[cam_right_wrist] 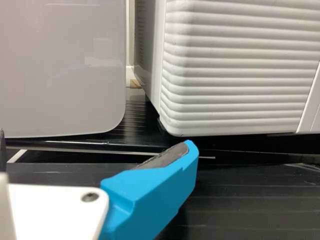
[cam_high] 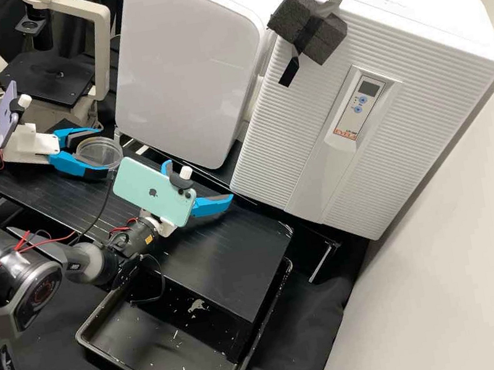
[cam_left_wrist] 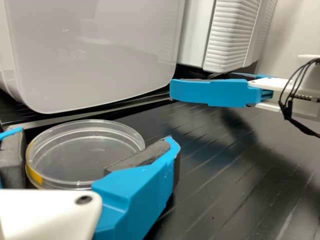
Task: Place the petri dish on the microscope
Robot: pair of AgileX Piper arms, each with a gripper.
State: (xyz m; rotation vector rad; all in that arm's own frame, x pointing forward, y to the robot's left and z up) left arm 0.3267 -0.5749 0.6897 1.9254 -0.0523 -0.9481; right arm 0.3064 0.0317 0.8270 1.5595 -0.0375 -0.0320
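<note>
Right claw (cam_high: 199, 181) stands open, left claw (cam_high: 100, 151) grips 1 petri dish (cam_left_wrist: 90, 152)

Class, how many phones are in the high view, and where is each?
2: a purple phone mounted behind the left claw, and a mint phone mounted behind the right claw.

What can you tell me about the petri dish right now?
The petri dish is round, shallow and clear, apparently plastic or glass, with a raised wall and doubled rim lines that suggest a lid over a base. A yellow patch marks its side. It lies roughly level between the grey-padded fingers of the left gripper, which appears to grip it by opposite sides. It is at the black bench top; whether it touches that surface I cannot tell.
</note>
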